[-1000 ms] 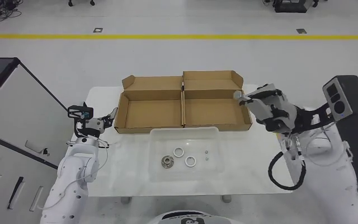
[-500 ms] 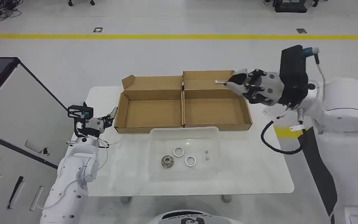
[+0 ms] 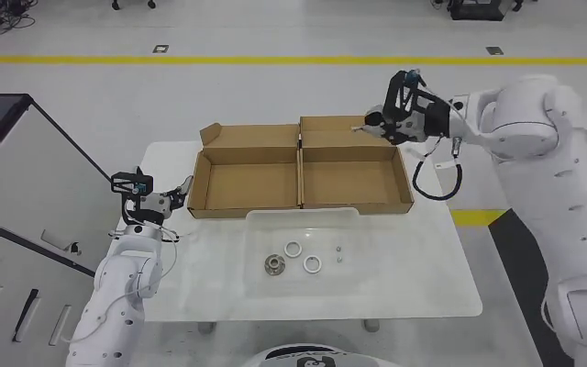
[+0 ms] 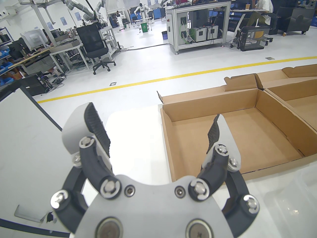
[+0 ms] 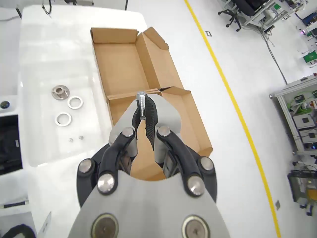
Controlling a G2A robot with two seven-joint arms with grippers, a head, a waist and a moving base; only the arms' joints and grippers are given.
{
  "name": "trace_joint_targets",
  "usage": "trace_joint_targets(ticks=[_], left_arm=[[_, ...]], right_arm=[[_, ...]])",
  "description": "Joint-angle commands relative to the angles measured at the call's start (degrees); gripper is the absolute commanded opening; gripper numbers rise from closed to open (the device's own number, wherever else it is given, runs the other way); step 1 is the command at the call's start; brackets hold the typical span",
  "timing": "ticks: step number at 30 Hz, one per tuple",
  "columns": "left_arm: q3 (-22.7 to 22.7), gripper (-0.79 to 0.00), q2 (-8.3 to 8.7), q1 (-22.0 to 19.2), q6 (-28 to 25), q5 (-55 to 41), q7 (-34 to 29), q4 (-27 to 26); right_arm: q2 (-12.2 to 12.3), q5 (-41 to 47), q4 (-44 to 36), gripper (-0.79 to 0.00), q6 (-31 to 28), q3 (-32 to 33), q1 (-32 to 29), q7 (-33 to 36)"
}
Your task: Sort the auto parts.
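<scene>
My right gripper [image 5: 144, 110] [image 3: 371, 125] is shut on a silver bolt [image 5: 141, 104] and hangs above the back right corner of the right cardboard box [image 3: 354, 183] [image 5: 173, 134]. The bolt [image 3: 359, 129] sticks out to the left. The left cardboard box [image 3: 248, 186] [image 4: 230, 134] has nothing in it. A clear tray [image 3: 259, 240] in front of the boxes holds a metal flange [image 3: 272, 266] [image 5: 59, 92], two white rings [image 3: 294, 249] [image 3: 312, 265] and two small nuts [image 3: 339, 253]. My left gripper [image 4: 158, 128] [image 3: 181, 191] stands open at the table's left side, beside the left box.
The white table [image 3: 422, 275] has bare room to the right of the tray and in front of it. A slanted white panel [image 3: 46, 183] stands off the table's left edge. A yellow floor line [image 3: 275, 60] runs behind the table.
The right arm has swung from the table's right edge down and back, carrying the bolt over the right box's back corner. The left arm has kept still.
</scene>
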Motion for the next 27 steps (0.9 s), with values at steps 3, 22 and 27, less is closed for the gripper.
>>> trace_joint_targets(ticks=[3,22,27], left_arm=[[0.0,0.000,0.00,0.0,0.0,0.0,0.0,0.0],[0.0,0.000,0.00,0.0,0.0,0.0,0.0,0.0],[0.0,0.000,0.00,0.0,0.0,0.0,0.0,0.0]], right_arm=[[0.0,-6.3,7.4,-0.785,-3.6,-9.1,7.7,-3.6],[-6.1,-10.7,29.0,-0.785,-7.0,-43.0,27.1,-10.5],[-8.6,-9.9,35.1,-0.785,-7.0,-49.0,28.7,-14.1]])
